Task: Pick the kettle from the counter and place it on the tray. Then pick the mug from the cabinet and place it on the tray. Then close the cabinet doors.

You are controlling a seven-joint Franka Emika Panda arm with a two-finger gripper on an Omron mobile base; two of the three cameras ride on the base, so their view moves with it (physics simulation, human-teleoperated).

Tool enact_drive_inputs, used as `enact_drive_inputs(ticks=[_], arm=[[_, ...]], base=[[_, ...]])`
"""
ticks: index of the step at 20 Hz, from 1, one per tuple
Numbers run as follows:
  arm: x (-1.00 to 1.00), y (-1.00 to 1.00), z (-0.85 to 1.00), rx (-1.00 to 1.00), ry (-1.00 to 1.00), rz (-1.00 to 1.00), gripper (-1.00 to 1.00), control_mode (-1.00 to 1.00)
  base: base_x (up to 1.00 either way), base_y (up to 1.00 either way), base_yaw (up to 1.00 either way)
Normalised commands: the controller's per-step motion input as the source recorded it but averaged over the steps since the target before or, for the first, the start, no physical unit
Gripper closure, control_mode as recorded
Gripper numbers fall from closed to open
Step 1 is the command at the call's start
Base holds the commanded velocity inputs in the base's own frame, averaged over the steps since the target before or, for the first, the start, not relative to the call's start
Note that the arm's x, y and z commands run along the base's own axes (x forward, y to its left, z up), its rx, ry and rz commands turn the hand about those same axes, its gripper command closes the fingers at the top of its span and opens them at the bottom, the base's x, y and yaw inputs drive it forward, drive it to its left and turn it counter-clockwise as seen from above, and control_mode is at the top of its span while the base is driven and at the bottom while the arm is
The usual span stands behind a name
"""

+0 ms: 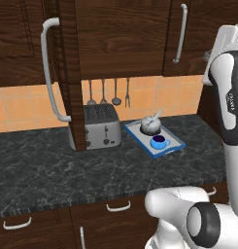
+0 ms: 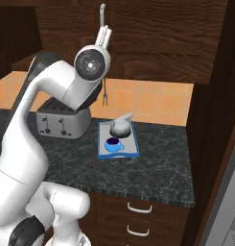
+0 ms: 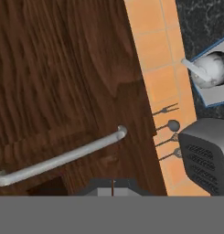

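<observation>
Meanwhile, one cabinet door (image 1: 72, 73) stands edge-on at 10 o'clock over the marbled counter (image 1: 52, 170), leaving open worktop in front. The blue-rimmed tray (image 1: 175, 147) carries the round metal kettle (image 1: 151, 125) and blue mug (image 1: 159, 142) beside the boxy toaster (image 1: 102, 126). Raised high against the other woodgrain door (image 3: 63, 68), the gripper (image 3: 112, 186) is pressed together, near the curved bar handle (image 3: 63, 157).

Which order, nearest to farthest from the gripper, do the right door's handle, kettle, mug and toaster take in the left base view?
1. Right door's handle, up high beside the shut gripper.
2. Kettle and mug, together on the tray below; too close to call.
3. Toaster, farther left on the counter.
</observation>
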Motion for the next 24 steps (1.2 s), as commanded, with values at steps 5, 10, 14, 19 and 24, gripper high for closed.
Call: enact_drive_inputs(ticks=[5,10,14,19,24], arm=[[-1.00,1.00,-0.06,-0.14,-0.16,0.00,1.00,-1.00],[-1.00,1.00,-0.07,-0.23,-0.09,0.05,1.00,-1.00],[-1.00,1.00,-0.01,-0.29,0.00,0.09,1.00,-1.00],[-0.90,1.00,-0.34,-0.30,-0.06,0.05,1.00,-1.00],[-0.49,1.00,-0.44,-0.27,-0.04,-0.04,1.00,-1.00]], base=[[0.00,0.00,0.00],[0.00,0.00,0.00],[0.00,0.00,0.00],[0.00,0.00,0.00],[0.00,0.00,0.00]])
